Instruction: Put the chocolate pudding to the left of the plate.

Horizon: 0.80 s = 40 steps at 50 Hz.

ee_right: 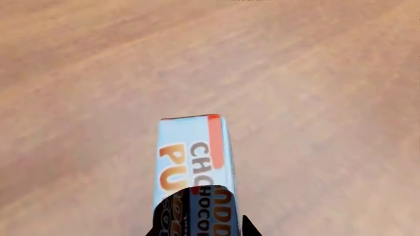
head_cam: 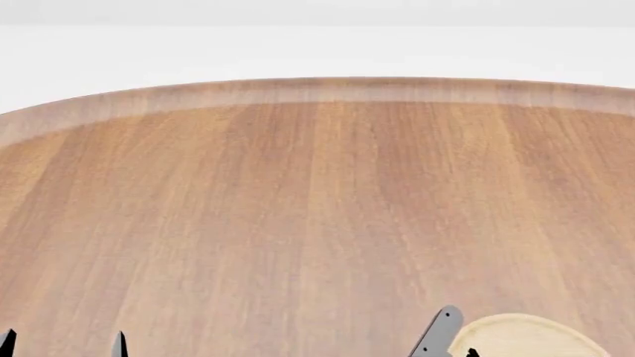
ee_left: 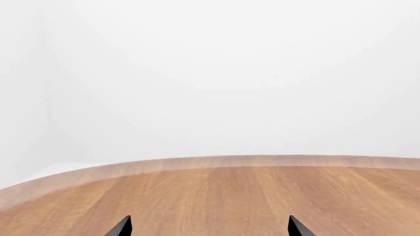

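In the right wrist view the chocolate pudding [ee_right: 194, 157] is a light blue box with a red corner and orange-brown lettering. My right gripper [ee_right: 200, 231] is shut on it, one black finger on each long side, just above the wooden tabletop. In the head view the light-tan plate [head_cam: 526, 338] shows at the bottom right edge. A slanted grey piece [head_cam: 439, 332] and a black fingertip [head_cam: 472, 352] sit at its left rim. My left gripper [ee_left: 210, 228] is open and empty over bare wood, and its tips show at the head view's bottom left [head_cam: 65, 346].
The round wooden table [head_cam: 317, 208] fills the head view, with its raised far rim [head_cam: 317, 91] against a white background. The left wrist view shows the same rim [ee_left: 217, 162] ahead of the left gripper.
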### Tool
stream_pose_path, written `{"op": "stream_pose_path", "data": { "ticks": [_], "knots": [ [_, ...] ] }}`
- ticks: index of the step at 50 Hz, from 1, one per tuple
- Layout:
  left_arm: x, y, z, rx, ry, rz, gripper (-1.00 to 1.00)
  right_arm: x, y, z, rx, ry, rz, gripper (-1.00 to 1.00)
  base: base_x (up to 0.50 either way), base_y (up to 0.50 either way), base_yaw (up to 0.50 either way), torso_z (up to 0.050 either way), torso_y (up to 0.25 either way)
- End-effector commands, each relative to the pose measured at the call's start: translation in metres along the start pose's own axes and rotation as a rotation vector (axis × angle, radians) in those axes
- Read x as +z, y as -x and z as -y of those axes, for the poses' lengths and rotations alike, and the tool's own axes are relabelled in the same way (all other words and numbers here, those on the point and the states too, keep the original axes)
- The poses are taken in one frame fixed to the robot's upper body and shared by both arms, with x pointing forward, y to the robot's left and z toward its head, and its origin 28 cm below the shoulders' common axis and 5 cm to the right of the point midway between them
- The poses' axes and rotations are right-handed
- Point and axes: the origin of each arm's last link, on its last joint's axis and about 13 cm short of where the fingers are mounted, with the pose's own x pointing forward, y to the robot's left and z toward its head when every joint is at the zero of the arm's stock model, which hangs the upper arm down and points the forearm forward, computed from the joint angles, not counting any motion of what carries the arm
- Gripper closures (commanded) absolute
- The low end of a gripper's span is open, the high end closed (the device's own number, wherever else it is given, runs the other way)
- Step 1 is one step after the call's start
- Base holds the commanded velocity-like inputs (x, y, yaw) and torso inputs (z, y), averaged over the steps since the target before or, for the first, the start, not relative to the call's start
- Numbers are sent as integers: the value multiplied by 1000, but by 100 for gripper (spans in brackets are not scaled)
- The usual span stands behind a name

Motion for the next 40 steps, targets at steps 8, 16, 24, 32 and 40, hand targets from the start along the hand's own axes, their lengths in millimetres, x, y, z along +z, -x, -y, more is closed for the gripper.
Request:
{"op": "stream_pose_path", "data": {
  "ticks": [8, 16, 24, 32, 40],
  "knots": [
    [-1, -1, 0, 1, 1, -4, -100, -20, -10, -2, 16, -29, -28, 100, 0, 0, 0, 0, 0],
    [-1, -1, 0, 1, 0, -3, -100, -26, -13, -3, 17, -45, -33, 100, 0, 0, 0, 0, 0],
    [-2, -1, 0, 0, 3, -4, -100, -24, -11, -5, 42, -29, -38, -100, 0, 0, 0, 0, 0],
    [-2, -1, 0, -1, 1, -6, -100, -24, -11, -4, 37, -28, -34, -100, 0, 0, 0, 0, 0],
    [-2, -1, 1, -1, 1, -6, -100, -19, -7, -5, 32, -19, -23, -100, 0, 0, 0, 0, 0]
  ]
}}
